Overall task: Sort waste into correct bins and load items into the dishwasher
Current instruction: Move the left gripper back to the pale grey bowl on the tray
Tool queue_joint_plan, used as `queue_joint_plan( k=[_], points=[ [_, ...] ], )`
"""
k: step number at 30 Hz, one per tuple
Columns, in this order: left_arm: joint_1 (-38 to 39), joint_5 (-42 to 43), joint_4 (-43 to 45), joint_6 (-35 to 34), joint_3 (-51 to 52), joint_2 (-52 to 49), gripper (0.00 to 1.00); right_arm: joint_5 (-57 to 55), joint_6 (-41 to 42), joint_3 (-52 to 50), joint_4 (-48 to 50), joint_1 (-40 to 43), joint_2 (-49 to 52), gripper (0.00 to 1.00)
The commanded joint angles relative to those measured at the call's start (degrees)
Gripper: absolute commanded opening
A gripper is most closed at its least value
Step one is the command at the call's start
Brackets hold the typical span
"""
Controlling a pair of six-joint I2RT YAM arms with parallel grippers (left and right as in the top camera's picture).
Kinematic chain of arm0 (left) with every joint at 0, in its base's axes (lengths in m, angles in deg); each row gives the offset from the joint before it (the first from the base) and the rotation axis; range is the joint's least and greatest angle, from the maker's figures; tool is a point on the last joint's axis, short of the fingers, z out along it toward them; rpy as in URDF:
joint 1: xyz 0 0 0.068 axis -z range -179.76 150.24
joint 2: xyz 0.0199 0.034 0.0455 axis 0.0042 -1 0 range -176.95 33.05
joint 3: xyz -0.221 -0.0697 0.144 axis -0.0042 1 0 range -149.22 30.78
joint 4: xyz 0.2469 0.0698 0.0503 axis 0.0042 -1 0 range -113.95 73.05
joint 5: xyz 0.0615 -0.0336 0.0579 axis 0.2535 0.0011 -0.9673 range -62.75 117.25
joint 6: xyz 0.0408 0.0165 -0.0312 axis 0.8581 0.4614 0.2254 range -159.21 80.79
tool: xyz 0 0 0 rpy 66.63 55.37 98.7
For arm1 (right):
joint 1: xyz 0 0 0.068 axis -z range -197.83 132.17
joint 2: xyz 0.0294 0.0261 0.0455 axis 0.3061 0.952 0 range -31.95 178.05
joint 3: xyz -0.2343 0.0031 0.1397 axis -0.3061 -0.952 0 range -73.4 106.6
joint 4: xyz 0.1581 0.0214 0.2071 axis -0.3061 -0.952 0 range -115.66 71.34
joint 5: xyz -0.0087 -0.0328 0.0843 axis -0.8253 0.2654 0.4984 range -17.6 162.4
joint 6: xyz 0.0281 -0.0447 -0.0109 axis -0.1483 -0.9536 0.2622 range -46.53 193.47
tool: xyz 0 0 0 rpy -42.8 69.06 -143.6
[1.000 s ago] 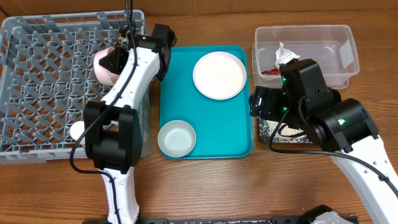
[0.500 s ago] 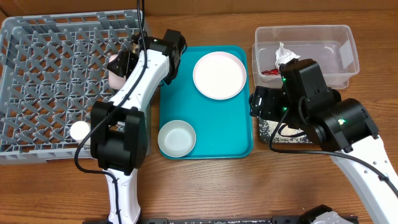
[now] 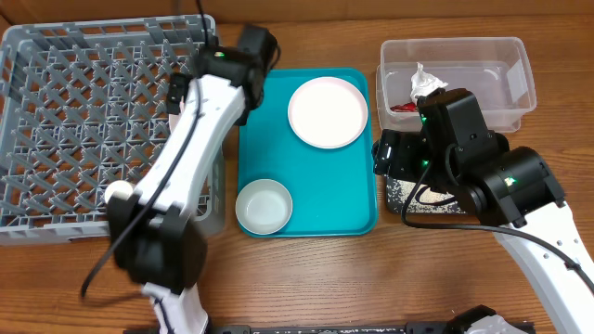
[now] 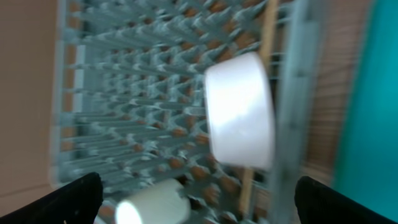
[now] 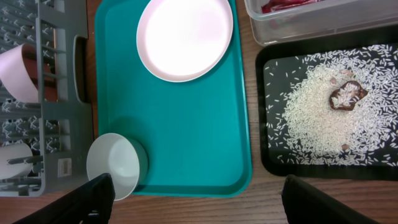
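My left gripper (image 4: 205,211) is open above the grey dishwasher rack (image 3: 83,102), nothing between its fingers. Below it a small white bowl (image 4: 239,112) lies on its side in the rack, beside a wooden chopstick (image 4: 268,31) and the white cup (image 4: 149,202). In the overhead view the blurred left arm hides that bowl. My right gripper (image 5: 199,211) is open near the right edge of the teal tray (image 5: 186,137), which carries the white plate (image 5: 185,37) and the pale grey bowl (image 5: 115,165). Rice grains (image 5: 311,118) and a brown lump (image 5: 345,96) lie in the black tray (image 5: 267,162).
The clear tub (image 3: 506,56) at the back right holds the white napkin (image 3: 422,79) and the red wrapper (image 3: 401,107). The right arm covers most of the black tray in the overhead view. Bare wooden table (image 3: 353,278) runs along the front.
The left gripper has opened and let go of the white bowl, which now lies in the rack. The left arm has swung up and away. The right arm has not moved.
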Motion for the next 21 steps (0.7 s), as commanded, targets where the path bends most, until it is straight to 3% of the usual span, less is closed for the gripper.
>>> queue_joint_plan(
  k=[1,7,13,16,19,21],
  points=[
    [0.1,18.9,-1.7,1.2,-1.9,7.8,1.0,0.1,0.2,0.8,0.2,0.1,-0.2,0.87],
    [0.0,34.6,-8.7,1.0,-1.7,14.9,0.85,0.1,0.3,0.8,0.2,0.1,-0.2,0.87],
    [0.2,35.5,-16.5,-3.8,4.3,15.5,0.73,0.1,0.3,0.8,0.2,0.1,-0.2,0.87],
    [0.2,35.4,-13.5,-7.1,12.5,15.5,0.72,0.1,0.3,0.8,0.6,0.1,-0.2,0.87],
    [0.5,35.4,-8.2,-11.0,22.3,15.5,0.6,0.1,0.3,0.8,0.9,0.1,-0.2,0.87],
    [1.1,35.3,-5.0,-11.4,27.9,15.5,0.6,0.1,0.3,0.8,0.9,0.1,-0.2,0.87]
  ],
)
